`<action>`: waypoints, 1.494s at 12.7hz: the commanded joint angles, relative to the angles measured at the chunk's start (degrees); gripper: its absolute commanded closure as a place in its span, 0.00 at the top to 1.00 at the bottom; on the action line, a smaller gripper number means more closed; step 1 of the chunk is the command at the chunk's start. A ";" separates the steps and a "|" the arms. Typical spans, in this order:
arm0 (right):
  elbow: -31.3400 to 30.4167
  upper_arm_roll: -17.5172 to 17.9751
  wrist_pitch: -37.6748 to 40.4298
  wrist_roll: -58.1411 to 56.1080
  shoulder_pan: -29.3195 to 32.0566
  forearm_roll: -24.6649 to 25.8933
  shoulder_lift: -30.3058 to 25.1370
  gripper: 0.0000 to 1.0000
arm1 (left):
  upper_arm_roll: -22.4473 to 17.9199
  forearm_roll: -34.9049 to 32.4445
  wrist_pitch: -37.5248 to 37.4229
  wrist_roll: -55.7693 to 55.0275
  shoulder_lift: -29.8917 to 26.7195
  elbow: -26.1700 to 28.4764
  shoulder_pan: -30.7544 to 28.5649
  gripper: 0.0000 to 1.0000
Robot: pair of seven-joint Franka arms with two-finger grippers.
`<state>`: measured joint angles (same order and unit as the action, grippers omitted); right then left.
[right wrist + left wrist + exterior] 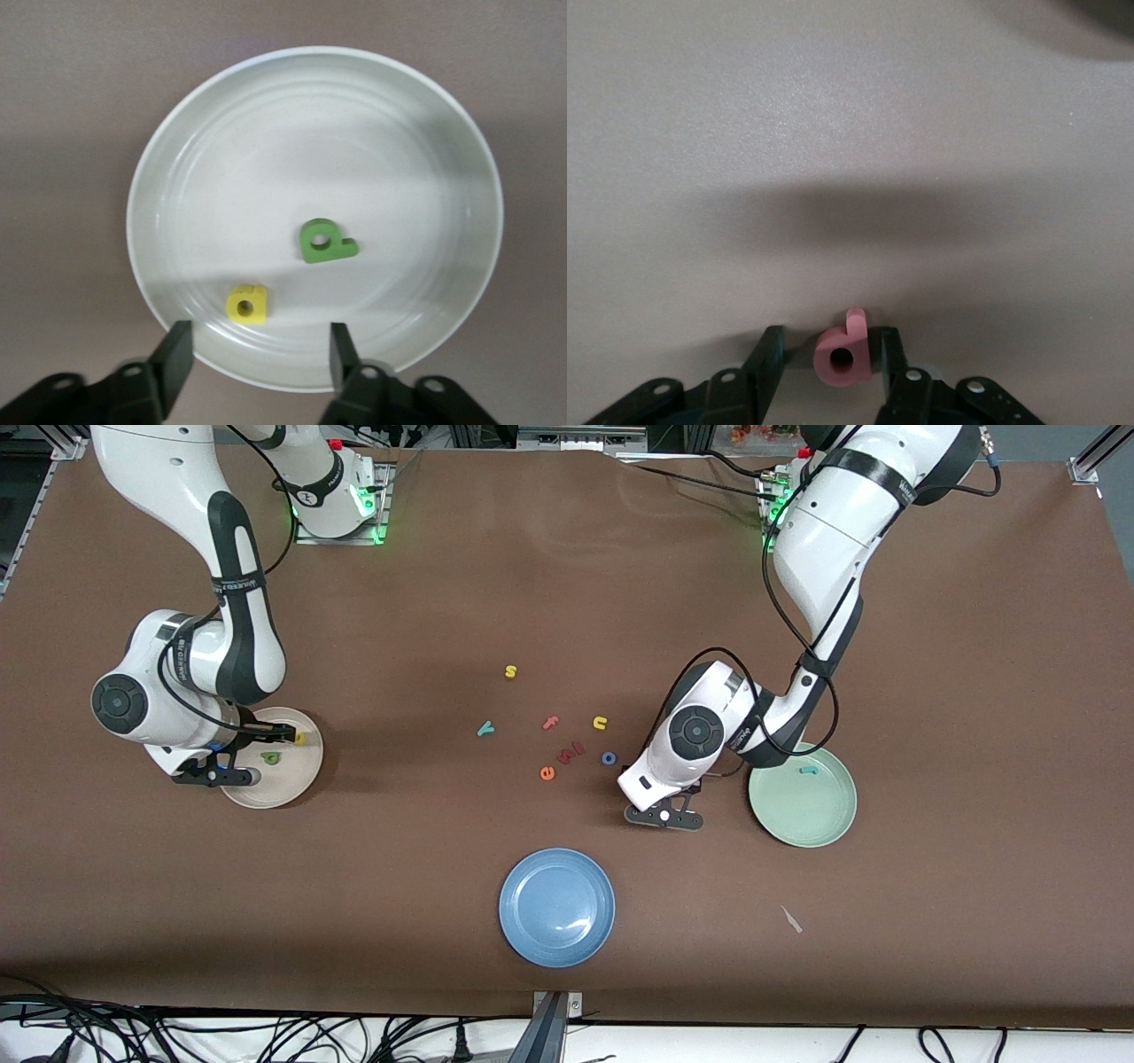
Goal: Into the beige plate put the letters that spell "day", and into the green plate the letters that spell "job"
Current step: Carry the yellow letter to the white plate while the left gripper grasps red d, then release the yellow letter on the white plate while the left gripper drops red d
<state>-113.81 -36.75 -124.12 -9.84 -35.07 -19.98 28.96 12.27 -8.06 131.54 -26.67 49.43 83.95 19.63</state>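
My right gripper (257, 359) open over beige plate (443, 159), green "d" (326, 242) and yellow "a" (248, 304) lying inside. My left gripper (826, 363) part-open around salmon "b" (843, 351) on table.

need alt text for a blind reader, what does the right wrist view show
A beige plate on the brown table holds a green "d" near its middle and a yellow "a" near its rim. The right gripper hangs over the plate's edge, fingers apart and empty, by the "a".

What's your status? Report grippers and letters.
Right gripper open over beige plate, green d and yellow a inside. Left gripper straddling red b. Nothing blocking.
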 commanded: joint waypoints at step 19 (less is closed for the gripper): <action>12.03 15.92 -10.97 80.32 -16.42 -4.19 9.70 1.00 | -0.15 -1.18 -24.05 25.31 -9.27 1.91 -15.22 0.00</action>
<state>-104.60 -20.61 -134.88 68.57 -50.64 -22.81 35.70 11.50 -8.26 108.30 -7.57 41.13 83.40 7.01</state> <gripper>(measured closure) 0.000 0.749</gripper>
